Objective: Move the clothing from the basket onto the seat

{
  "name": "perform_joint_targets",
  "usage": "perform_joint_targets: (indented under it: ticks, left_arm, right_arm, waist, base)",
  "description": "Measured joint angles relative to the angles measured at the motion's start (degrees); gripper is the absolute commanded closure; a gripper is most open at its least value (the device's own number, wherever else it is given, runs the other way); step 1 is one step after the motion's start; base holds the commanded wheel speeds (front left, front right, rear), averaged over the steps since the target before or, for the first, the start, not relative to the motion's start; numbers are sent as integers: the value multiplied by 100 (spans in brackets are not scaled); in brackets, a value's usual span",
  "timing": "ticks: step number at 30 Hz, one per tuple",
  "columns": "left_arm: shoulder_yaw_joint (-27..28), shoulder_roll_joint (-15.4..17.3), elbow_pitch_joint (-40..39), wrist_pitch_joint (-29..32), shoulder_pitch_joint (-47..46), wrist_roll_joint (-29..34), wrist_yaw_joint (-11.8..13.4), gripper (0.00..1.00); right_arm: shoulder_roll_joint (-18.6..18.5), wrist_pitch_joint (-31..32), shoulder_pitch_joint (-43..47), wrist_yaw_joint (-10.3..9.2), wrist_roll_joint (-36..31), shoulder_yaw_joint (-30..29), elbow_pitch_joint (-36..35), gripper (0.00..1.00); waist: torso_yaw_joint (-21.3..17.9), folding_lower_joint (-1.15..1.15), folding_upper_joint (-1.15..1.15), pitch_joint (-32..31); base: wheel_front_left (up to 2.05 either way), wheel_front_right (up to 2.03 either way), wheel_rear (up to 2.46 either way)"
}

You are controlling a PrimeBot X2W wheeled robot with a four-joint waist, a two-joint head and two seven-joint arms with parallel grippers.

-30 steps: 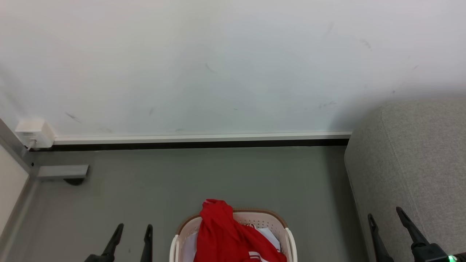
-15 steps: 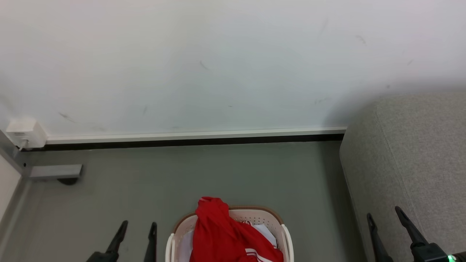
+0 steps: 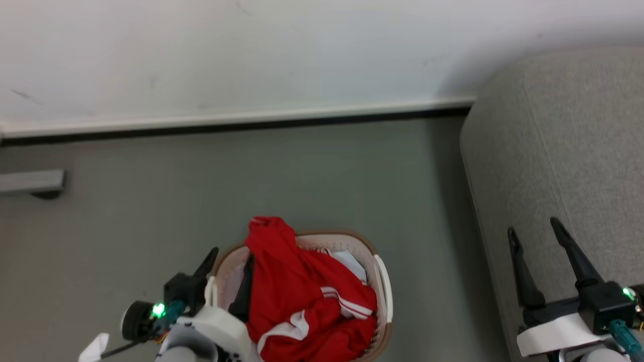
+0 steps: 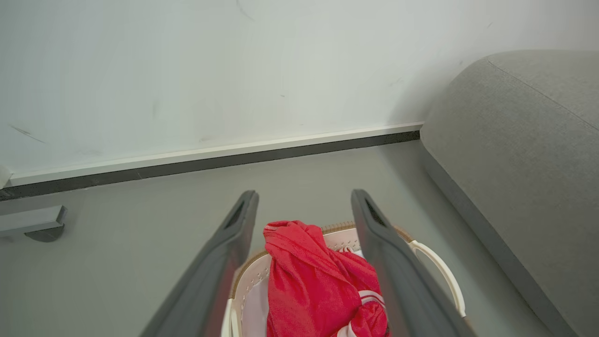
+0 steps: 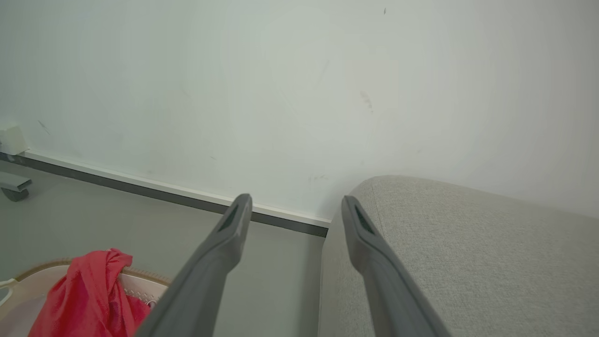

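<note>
Nearest, the left arm's pale wrist housing [image 3: 216,327] covers the basket [image 3: 352,236] at its near-left corner. The picture's bottom edge cuts off the basket's near side, so its full outline cannot be made out. The left gripper [image 3: 232,255] is spread wide, holding nothing. One dark finger sits outside the left rim and the other reaches down inside, right beside the clothing [image 3: 302,291]; whether it touches the fabric is hard to tell. The clothing lies heaped in the basket. Its long axis runs diagonally from a bunched peak draped over the far-left rim down to the near right, where the white stripes show. It hides most of a white sheet [image 3: 352,261] beneath it. To the robot's right, the right gripper [image 3: 533,227] has its fingers parted and empty, over the side of the seat [image 3: 563,151] that faces the basket. The seat stands apart from the basket and is cut off at the right and bottom edges. Farther off lie the grey floor [image 3: 302,166], a metal bar [image 3: 30,181] clipped by the left edge, the skirting board [image 3: 251,118] and the white wall [image 3: 251,50].
</note>
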Motion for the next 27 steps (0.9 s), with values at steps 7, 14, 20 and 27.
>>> perform_joint_targets:
  ticks: [7,14,20,27]
  left_arm:
    - [-145,-19,1148,504,-1066,1,149,0]
    - [-121,-23,2075,1105,-1844,-10,515,0]
    - [-29,-16,2640,1304,-2345,-56,844,0]
    - [86,171,3049,1260,-2822,-112,1167,0]
  right_arm:
    - [73,-1,-464,0,135,46,-238,0]
    - [162,0,-794,0,235,82,-449,0]
    - [190,0,-976,0,288,83,-590,0]
    - [212,0,-1152,0,328,137,-712,0]
  waist:
    - [-311,1,0,861]
    - [-631,1,0,1723]
    - [-849,1,0,2296]
    - [-983,1,0,2740]
  base:
    - [0,0,0]
    - [0,0,0]
    - [0,0,0]
    - [0,0,0]
